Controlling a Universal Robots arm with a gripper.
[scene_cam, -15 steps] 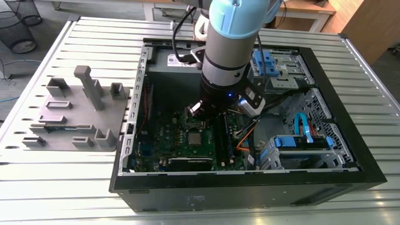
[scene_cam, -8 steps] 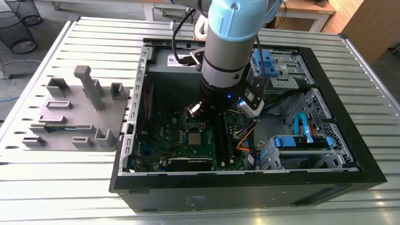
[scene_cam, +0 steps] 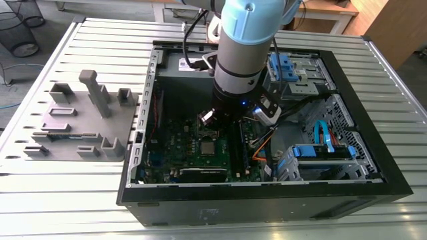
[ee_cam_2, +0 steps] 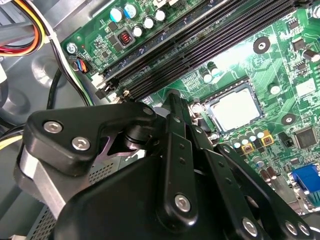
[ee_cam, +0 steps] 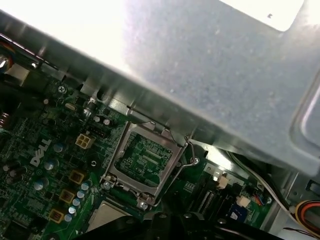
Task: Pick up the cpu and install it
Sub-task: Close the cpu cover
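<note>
From here I see the gripper hanging low inside the open computer case, over the motherboard — whether the claw is spread or pressed together I cannot tell. The cpu lies flat in its socket, silver top up, near the gripper but not held by it. In the first wrist view the socket frame stands tilted up — open.

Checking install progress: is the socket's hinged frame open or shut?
Open: the hinged frame is swung back, with board showing through its window, and the cpu lies uncovered.
</note>
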